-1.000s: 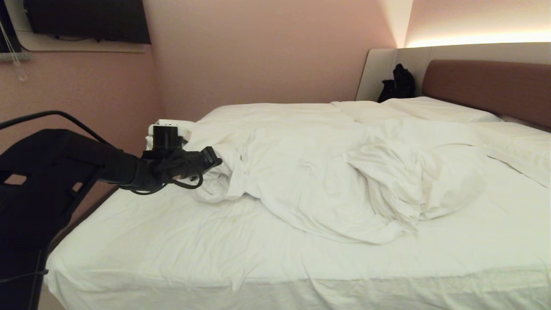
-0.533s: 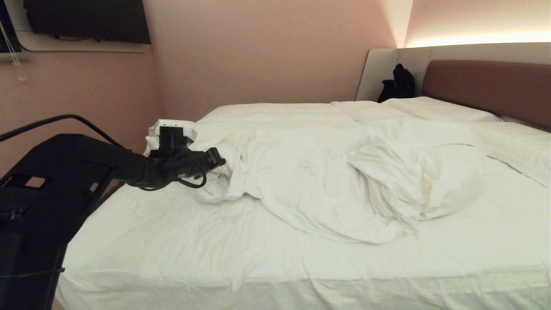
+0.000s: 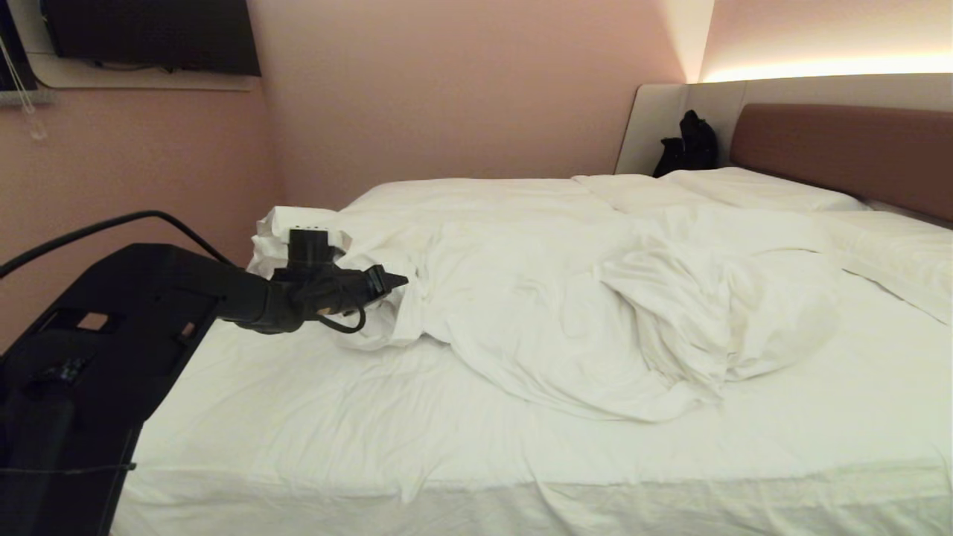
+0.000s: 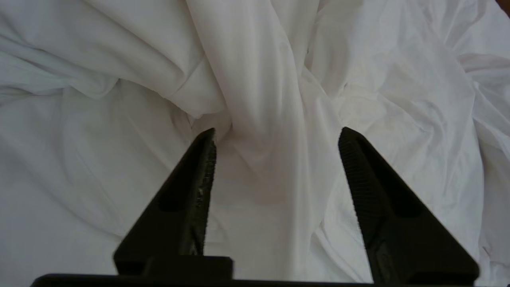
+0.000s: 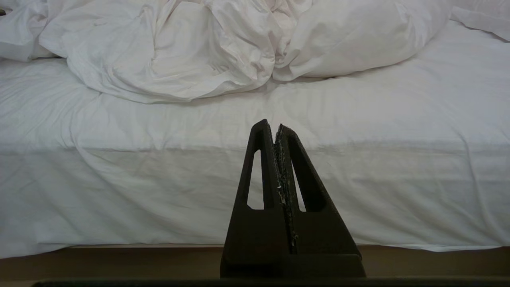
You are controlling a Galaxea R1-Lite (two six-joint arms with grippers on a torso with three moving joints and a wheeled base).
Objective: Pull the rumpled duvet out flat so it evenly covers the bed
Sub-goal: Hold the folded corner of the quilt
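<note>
Since the earlier frames, your left gripper [image 3: 398, 281] had pushed a little further right, up against the bunched left end of the duvet [image 3: 581, 298], and its jaws, previously together, had parted. In the left wrist view the two fingers [image 4: 199, 191] stood apart with a ridge of duvet fabric [image 4: 259, 119] rising between the tips, not pinched. You had the duvet heaped across the middle of the bed [image 3: 447, 439], from centre left to centre right of the head view, leaving bare sheet along the lower part of the frame. Pillows [image 3: 752, 190] lay at upper right below the headboard [image 3: 849, 149]. Your right gripper [image 5: 277, 129] was closed on nothing, pointing at the mattress side, lower centre of its own view.
</note>
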